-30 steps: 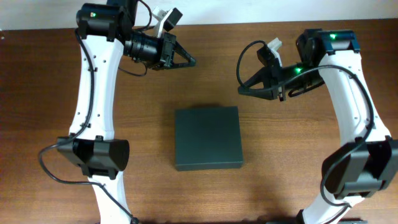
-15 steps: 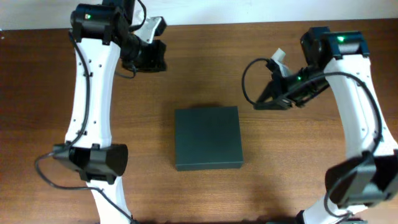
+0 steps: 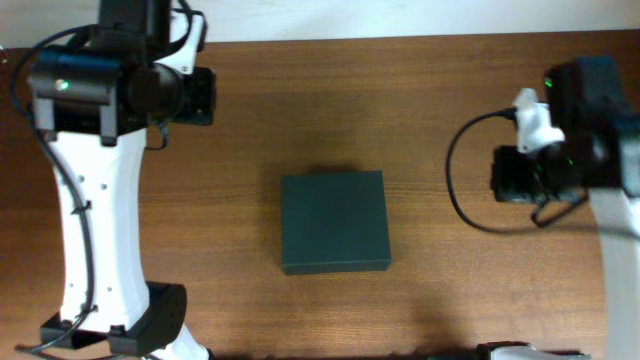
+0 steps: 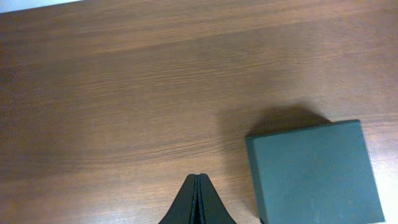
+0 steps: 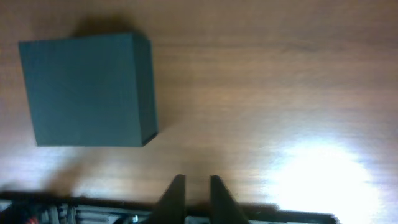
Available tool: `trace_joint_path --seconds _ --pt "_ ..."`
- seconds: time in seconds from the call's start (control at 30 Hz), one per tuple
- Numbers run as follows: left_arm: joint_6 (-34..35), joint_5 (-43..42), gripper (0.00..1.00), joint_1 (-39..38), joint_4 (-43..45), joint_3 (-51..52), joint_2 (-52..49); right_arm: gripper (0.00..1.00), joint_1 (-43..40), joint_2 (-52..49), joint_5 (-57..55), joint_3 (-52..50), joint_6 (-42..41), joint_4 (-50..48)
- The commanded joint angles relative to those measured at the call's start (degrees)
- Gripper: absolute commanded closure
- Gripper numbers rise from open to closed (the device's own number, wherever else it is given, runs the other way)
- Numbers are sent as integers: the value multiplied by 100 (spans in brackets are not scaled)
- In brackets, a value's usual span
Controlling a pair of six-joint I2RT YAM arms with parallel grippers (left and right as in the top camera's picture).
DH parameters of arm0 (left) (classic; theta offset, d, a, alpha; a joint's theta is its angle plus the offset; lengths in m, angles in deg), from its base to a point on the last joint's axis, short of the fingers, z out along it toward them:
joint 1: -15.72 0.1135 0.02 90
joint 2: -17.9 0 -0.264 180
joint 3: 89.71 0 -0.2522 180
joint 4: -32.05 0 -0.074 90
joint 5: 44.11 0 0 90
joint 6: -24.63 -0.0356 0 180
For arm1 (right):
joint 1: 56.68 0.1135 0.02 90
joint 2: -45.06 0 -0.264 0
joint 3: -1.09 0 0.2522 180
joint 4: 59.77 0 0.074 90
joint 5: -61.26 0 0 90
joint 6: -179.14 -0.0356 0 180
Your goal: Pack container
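container (image 3: pixel 334 221): dark green-black box, flat on the wooden surface (image 3: pixel 450 90), lid down
position: mid-surface, between the two arms, touching neither
heading: edges near parallel to the surface edges, with a slight twist; one side wall shows along the near edge in overhead
long axis: close to square, no clear long side; can't tell the hinge side
left hand (image 4: pixel 196 186): fingers pressed together, nothing between them, over bare wood; container sits lower right in the wrist view, apart
right hand (image 5: pixel 195 186): fingers apart by a narrow gap, empty; container upper left in the wrist view, well apart
counts: 1 container, 2 arms, 2 hands
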Motion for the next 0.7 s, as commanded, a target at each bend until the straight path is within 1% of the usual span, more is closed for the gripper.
trace_joint_path --seconds 0.0,0.17,0.33,0.43,0.53,0.67 --pt "70 195 98 146 -4 380 278 82 24 557 -455 79 -111 35" --pt "74 188 98 280 -4 1449 817 76 24 1290 -455 -55 -111 35" --pt "81 142 98 459 -4 2503 1561 73 26 1873 -455 -280 -111 35" --pt "109 144 98 636 28 2852 2052 71 24 2205 -457 -686 -114 35" --pt "122 144 98 815 142 3128 2542 71 24 2496 -516 -1333 -109 35" --pt "122 142 98 1023 448 3613 3152 72 26 2579 -538 -1956 -243 -28"
